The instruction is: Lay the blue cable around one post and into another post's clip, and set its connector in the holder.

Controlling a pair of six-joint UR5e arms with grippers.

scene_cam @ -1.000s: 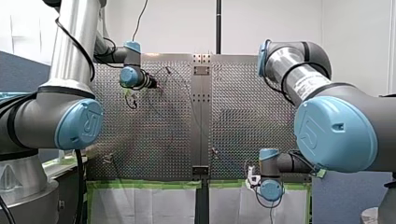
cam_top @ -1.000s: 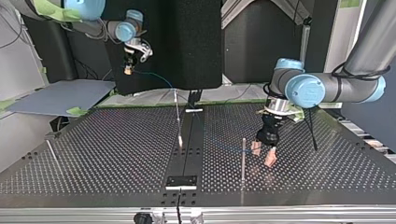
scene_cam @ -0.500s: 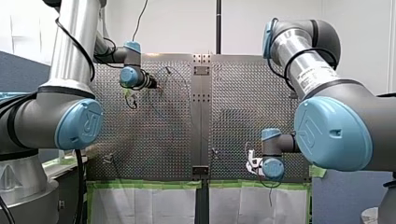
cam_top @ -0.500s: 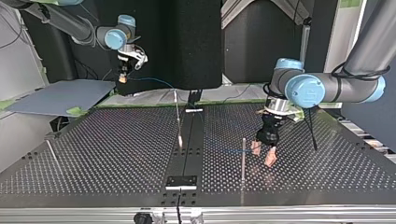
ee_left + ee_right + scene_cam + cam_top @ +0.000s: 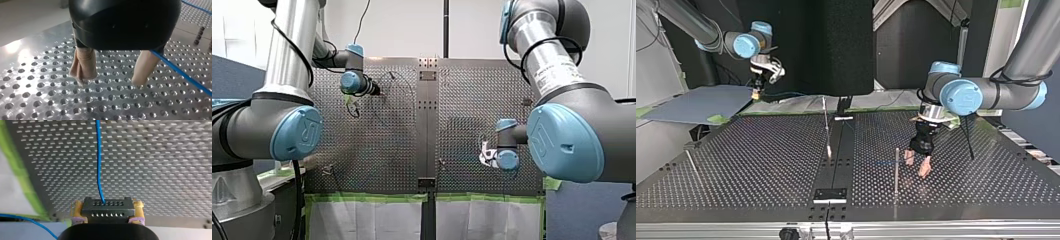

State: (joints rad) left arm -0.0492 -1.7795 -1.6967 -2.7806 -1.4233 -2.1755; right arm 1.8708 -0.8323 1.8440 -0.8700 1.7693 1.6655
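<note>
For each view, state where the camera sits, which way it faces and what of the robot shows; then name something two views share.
Front view: behind and above the arms, facing the upright perforated panel; both arms show.
Top view: across the panel, facing both arms, sides crossed.
Left wrist view: on my left arm, facing the panel; my left gripper, open.
Right wrist view: on my right arm; my right gripper clamps the connector.
Shared: both wrist views show the blue cable.
</note>
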